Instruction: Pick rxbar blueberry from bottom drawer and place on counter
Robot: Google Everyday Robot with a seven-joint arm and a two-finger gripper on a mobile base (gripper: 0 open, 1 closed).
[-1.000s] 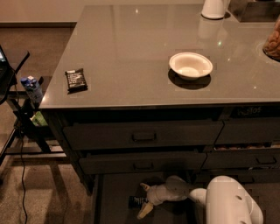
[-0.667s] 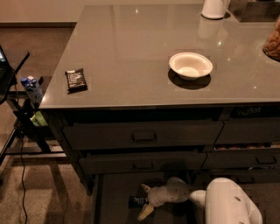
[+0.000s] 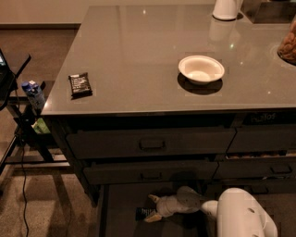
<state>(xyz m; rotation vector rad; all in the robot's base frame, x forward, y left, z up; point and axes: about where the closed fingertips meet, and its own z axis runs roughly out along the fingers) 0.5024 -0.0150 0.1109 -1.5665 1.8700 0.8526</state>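
The bottom drawer [image 3: 121,222] is pulled open below the counter [image 3: 138,60]. On its floor lies the rxbar blueberry [image 3: 144,213], a small dark bar with white lettering, partly hidden by my gripper. My gripper [image 3: 153,208] reaches into the drawer from the right, low over the floor. Its fingers are about half shut, and the bar's right end lies between the fingertips. My white arm [image 3: 240,215] fills the lower right.
A black-brown wrapped bar [image 3: 80,84] lies near the counter's left edge. A white bowl [image 3: 201,69] sits mid-counter and a white jug [image 3: 226,9] at the back. Two shut upper drawers [image 3: 152,143] hang above the open one. A stand with a bottle [image 3: 33,95] is at the left.
Almost nothing has changed. My gripper stays at the bar in the bottom drawer, but its fingers are now closing.
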